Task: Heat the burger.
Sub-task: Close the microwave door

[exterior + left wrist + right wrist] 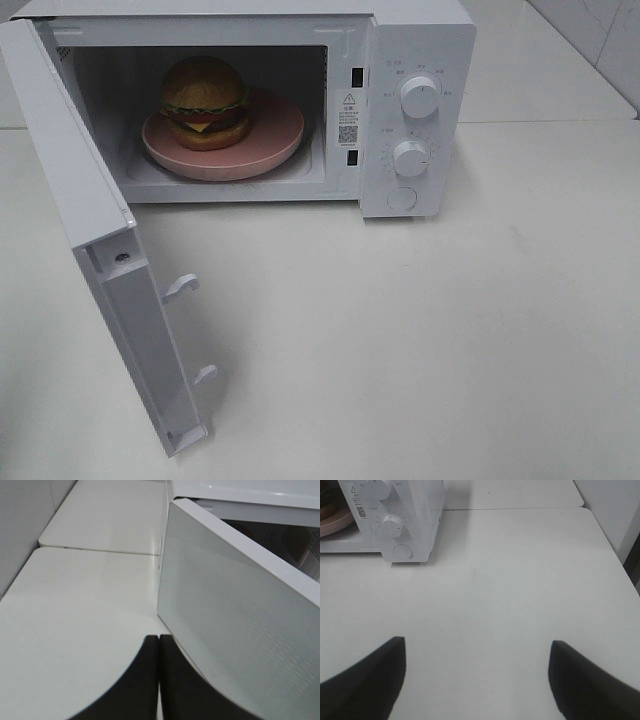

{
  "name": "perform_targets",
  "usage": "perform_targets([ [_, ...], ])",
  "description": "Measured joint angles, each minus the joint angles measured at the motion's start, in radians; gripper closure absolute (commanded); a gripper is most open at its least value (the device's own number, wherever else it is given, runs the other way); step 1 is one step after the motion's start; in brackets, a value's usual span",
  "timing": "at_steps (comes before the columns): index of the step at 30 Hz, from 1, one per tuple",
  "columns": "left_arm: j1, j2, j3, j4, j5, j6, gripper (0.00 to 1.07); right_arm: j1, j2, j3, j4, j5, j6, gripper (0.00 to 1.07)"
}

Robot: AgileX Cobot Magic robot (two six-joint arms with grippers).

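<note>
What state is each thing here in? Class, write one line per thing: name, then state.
microwave door: swung wide open.
plate: flat on the microwave floor.
burger: upright on the plate, inside the microwave.
upper knob, lower knob: settings too small to read.
left gripper: shut, empty, beside the door's outer face.
right gripper: open, empty, above the table.
</note>
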Motion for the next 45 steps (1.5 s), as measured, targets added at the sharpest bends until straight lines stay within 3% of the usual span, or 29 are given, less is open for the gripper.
perform_targets([
  [7, 0.0, 0.017, 0.098, -0.067, -0.245, 0.07, 1.07, 0.0, 0.0, 0.0, 0.0, 0.0, 0.0, 0.31],
  [9, 0.0, 0.021, 0.17, -0.104, -0.388, 0.091, 1.07, 0.0, 0.0, 0.0, 0.0, 0.0, 0.0, 0.31],
  [15, 0.0, 0.022, 0.236, -0.11, -0.507, 0.092, 1.07, 0.0, 0.0, 0.0, 0.0, 0.0, 0.0, 0.31],
  [17, 0.0, 0.022, 0.3, -0.111, -0.611, 0.094, 1.07, 0.0, 0.0, 0.0, 0.0, 0.0, 0.0, 0.31],
  [24, 0.0, 0.061, 0.321, -0.11, -0.701, 0.094, 1.07, 0.0, 0.0, 0.0, 0.0, 0.0, 0.0, 0.31],
  [30, 0.0, 0.195, 0.321, -0.067, -0.779, 0.088, 1.07, 0.0, 0.0, 0.0, 0.0, 0.0, 0.0, 0.31],
  [35, 0.0, 0.31, 0.321, 0.014, -0.859, 0.025, 1.07, 0.0, 0.0, 0.0, 0.0, 0.0, 0.0, 0.31],
  [37, 0.0, 0.368, 0.321, 0.101, -0.901, -0.047, 1.07, 0.0, 0.0, 0.0, 0.0, 0.0, 0.0, 0.31],
  [38, 0.0, 0.368, 0.321, 0.101, -0.901, -0.047, 1.07, 0.0, 0.0, 0.0, 0.0, 0.0, 0.0, 0.31],
  [39, 0.0, 0.407, 0.321, 0.164, -0.93, -0.1, 1.07, 0.0, 0.0, 0.0, 0.0, 0.0, 0.0, 0.31],
  [44, 0.0, 0.465, 0.321, 0.277, -0.97, -0.178, 1.07, 0.0, 0.0, 0.0, 0.0, 0.0, 0.0, 0.31],
  [45, 0.0, 0.495, 0.321, 0.322, -0.999, -0.217, 1.07, 0.0, 0.0, 0.0, 0.0, 0.0, 0.0, 0.31],
])
